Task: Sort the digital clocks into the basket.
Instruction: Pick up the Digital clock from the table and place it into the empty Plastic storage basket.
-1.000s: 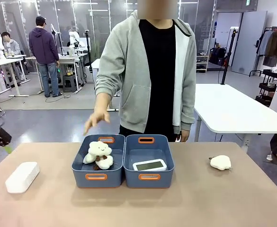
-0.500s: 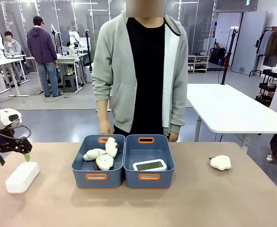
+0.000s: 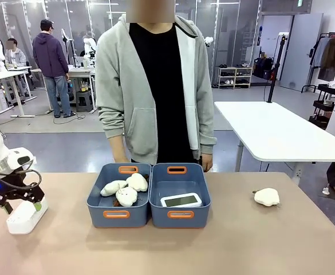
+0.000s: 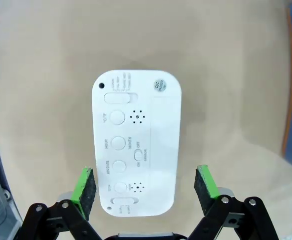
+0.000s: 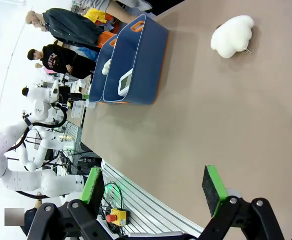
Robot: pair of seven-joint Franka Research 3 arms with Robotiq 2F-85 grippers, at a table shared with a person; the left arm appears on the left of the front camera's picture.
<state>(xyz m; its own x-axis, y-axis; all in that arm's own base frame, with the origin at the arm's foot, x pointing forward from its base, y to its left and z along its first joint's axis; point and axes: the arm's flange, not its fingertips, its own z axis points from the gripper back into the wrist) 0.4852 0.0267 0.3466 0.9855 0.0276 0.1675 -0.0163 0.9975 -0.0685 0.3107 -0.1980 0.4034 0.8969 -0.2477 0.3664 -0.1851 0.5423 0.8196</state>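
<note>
One white digital clock point(image 3: 27, 216) lies at the table's left, back side up in the left wrist view point(image 4: 136, 141), showing its buttons. My left gripper point(image 3: 23, 206) hovers just over it, open, with the green pads point(image 4: 84, 187) on either side of its near end and not touching it. A second digital clock point(image 3: 181, 200) lies screen up in the right blue basket point(image 3: 180, 215), also seen from the side in the right wrist view point(image 5: 125, 81). My right gripper point(image 5: 150, 187) is open and holds nothing, well away from the baskets point(image 5: 141, 65).
The left blue bin point(image 3: 117, 213) holds cream plush toys point(image 3: 127, 190). Another cream plush point(image 3: 267, 197) lies at the table's right point(image 5: 231, 36). A person in a grey hoodie point(image 3: 150, 86) stands at the far edge behind the bins, hands down.
My left gripper came in from the left and dropped down over the clock. The person drew the hand back from the left bin, leaving the plush lying flat, and shifted left.
</note>
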